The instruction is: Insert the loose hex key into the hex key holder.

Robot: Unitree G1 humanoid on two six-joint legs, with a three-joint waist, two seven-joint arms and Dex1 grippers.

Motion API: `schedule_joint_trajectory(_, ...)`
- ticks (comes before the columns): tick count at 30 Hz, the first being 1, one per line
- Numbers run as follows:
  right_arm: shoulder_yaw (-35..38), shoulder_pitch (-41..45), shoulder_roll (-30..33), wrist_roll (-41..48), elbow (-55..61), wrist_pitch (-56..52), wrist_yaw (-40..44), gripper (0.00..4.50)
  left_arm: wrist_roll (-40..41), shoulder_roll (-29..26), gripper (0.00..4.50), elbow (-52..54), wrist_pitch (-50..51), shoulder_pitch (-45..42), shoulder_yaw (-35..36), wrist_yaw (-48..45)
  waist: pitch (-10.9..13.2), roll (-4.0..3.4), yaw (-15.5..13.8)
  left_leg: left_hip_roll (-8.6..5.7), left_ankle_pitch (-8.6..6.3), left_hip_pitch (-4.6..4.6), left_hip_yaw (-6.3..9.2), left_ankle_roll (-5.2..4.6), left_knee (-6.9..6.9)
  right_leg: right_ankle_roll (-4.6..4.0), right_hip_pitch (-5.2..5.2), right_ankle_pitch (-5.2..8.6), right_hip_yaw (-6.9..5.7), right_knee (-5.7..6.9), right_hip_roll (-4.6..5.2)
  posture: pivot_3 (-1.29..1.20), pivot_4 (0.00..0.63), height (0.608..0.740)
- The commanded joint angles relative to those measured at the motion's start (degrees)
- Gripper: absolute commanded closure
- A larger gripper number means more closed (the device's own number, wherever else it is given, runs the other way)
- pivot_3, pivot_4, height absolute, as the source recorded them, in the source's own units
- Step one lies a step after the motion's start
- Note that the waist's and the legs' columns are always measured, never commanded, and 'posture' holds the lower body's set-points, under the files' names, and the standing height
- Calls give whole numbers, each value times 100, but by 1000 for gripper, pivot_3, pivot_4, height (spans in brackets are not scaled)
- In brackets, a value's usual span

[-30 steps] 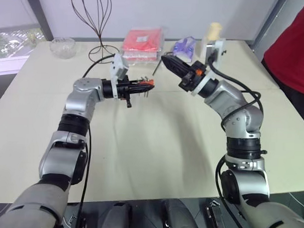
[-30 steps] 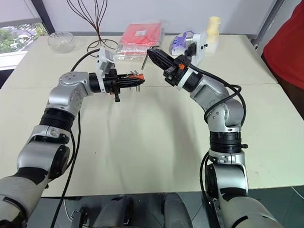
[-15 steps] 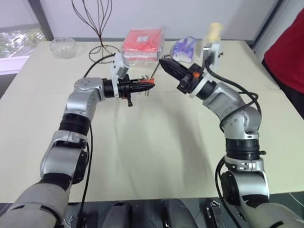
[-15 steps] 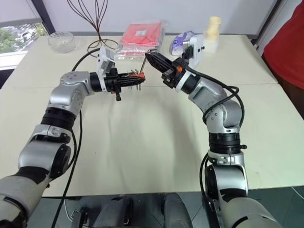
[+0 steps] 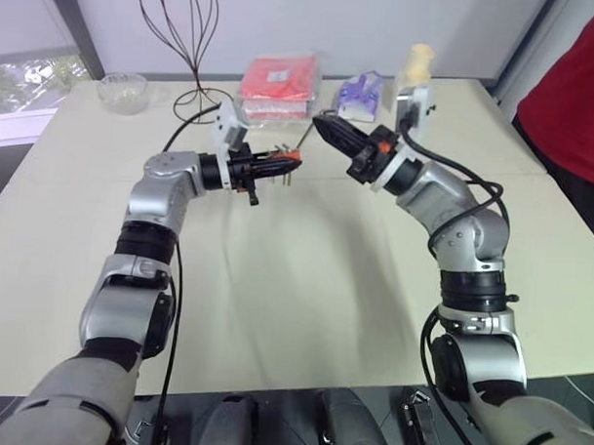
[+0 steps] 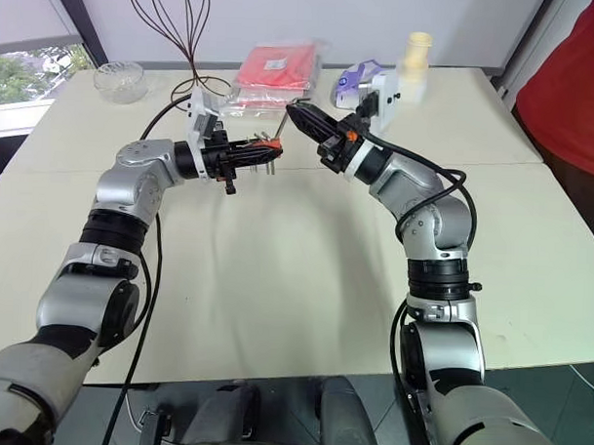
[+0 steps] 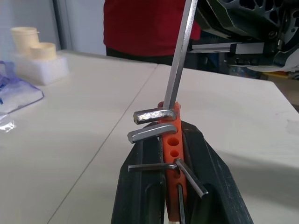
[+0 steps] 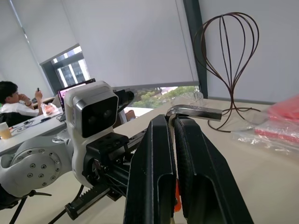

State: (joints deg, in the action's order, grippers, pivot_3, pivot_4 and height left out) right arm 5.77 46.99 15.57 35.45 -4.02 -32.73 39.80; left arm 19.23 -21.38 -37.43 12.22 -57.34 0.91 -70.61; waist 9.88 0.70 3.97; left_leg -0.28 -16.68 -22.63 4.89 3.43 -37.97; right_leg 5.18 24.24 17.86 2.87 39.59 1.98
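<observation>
Your left gripper [image 7: 170, 154] is clamped on the hex key holder [image 7: 172, 140], held above the table [image 5: 305, 272]. Your right gripper [image 8: 174, 122] pinches the loose hex key [image 7: 181, 51], whose long leg reaches the holder's top end. Beyond lie a red package [image 5: 277, 82] and wire stand [image 5: 179, 23].

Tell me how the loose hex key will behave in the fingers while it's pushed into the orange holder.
The loose hex key looks like stiff bare metal, so it should not flex. Its smooth thin shaft may slip or pivot between the right fingers. The hex key holder is clamped and probably stays put.
</observation>
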Motion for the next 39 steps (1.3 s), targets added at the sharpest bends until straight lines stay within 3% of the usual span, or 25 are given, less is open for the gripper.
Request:
schedule_joint_trajectory(1,-121,-23,124,-148,-70,67,157,4435,86,-47,4500,299,-98,-99,92,-46,0,0,0,0,0,0,0,0,0,0,0,0,0,0,0,0,150,740)
schedule_joint_trajectory(11,-686,219,287,-405,-412,-48,920,4435,23,26,4500,331,-137,-103,74,-52,0,0,0,-1,0,0,0,0,-1,0,0,0,0,0,0,0,150,740)
schedule_joint_trajectory(18,-789,817,0,-707,-1247,279,1219,4435,-102,83,4500,465,-253,39,-27,-74,0,0,6,0,0,2,-1,0,-2,0,0,0,0,2,-4,0,150,740)
schedule_joint_trajectory(39,-168,730,-20,-782,-1477,541,665,4435,32,137,4500,521,-72,12,178,87,0,0,3,-1,1,0,0,1,-4,0,2,0,1,6,4,0,150,740)
